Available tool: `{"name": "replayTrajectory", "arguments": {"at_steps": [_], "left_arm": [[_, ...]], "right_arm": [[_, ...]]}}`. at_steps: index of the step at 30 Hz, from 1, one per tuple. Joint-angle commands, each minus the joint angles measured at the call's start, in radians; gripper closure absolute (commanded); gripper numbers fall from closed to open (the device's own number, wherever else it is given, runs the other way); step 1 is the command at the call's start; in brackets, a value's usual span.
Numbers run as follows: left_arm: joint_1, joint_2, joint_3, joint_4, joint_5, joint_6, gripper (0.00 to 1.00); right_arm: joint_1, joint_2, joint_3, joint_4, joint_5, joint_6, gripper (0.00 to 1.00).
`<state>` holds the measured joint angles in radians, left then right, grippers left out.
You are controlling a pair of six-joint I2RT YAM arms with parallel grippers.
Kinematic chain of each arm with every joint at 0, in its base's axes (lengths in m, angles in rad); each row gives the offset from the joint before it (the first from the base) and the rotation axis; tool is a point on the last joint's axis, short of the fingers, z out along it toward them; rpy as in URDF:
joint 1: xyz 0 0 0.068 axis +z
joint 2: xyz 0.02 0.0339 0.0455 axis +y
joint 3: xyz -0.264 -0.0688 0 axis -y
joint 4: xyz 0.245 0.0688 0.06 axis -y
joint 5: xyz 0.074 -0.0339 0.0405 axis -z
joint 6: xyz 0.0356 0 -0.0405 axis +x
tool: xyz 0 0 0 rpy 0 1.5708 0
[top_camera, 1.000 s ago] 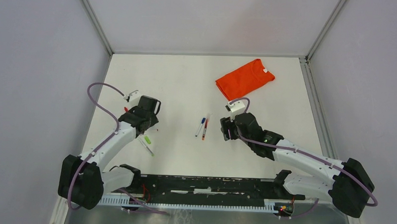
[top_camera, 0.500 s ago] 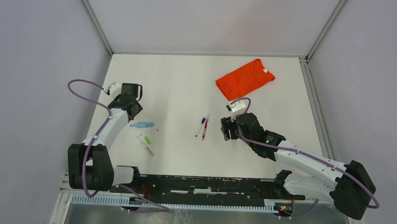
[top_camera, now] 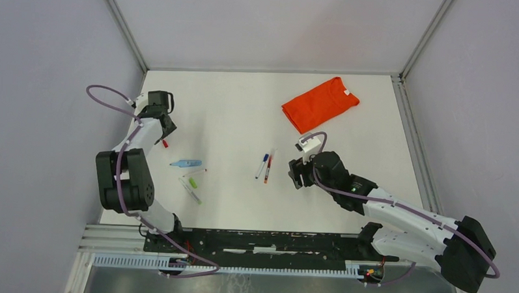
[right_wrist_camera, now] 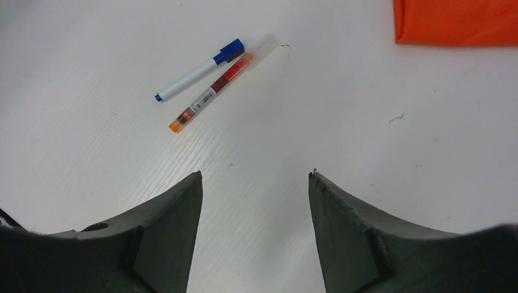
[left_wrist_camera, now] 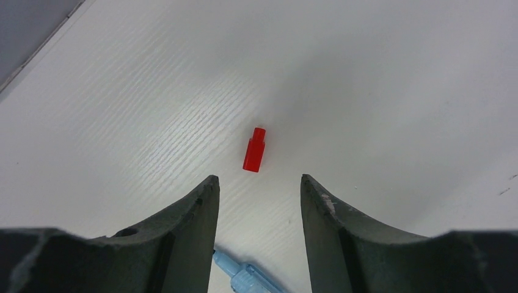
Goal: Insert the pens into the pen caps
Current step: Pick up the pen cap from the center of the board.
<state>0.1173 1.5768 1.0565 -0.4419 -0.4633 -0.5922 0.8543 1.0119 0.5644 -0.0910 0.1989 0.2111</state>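
At the far left of the surface (top_camera: 232, 106), the left hand (left_wrist_camera: 256, 183) hovers over a red cap (left_wrist_camera: 255, 149). Its jaws stand moderately wide with nothing between them. The cap lies flat a little ahead of the fingertips, in line with the gap. It is a very short red tube with a narrower step at one end, and it lies alone. Under the hand a pale blue translucent piece (left_wrist_camera: 244, 278) shows; I cannot tell if it is a pen or a cap. I judge that the step in hand is the pick-up of this cap. The next move therefore calls for a small advance and a descent until the jaws stand on both sides of it, then a gentle closing, because so small a thing can slip away easily. Near the middle, the right hand (right_wrist_camera: 253, 177) is also wide and empty. It faces a blue pen (right_wrist_camera: 198, 70) and an orange pen (right_wrist_camera: 211, 94) lying side by side, with the orange shirt (right_wrist_camera: 458, 21) beyond.
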Motion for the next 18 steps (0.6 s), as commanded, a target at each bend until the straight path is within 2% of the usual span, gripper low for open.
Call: {"name": "replayTrajectory", "arguments": {"at_steps": [1, 10, 18], "left_arm": [[0.025, 0.054, 0.046, 0.034, 0.027, 0.072, 0.43], [0.046, 0.175, 0.071, 0.039, 0.085, 0.101, 0.55], [0.072, 0.230, 0.108, 0.023, 0.061, 0.120, 0.56]], "right_arm": [[-0.005, -0.026, -0.001, 0.037, -0.028, -0.043, 0.31], [-0.006, -0.029, -0.018, 0.052, -0.058, -0.046, 0.31], [-0.008, -0.029, -0.018, 0.049, -0.060, -0.049, 0.30]]}}
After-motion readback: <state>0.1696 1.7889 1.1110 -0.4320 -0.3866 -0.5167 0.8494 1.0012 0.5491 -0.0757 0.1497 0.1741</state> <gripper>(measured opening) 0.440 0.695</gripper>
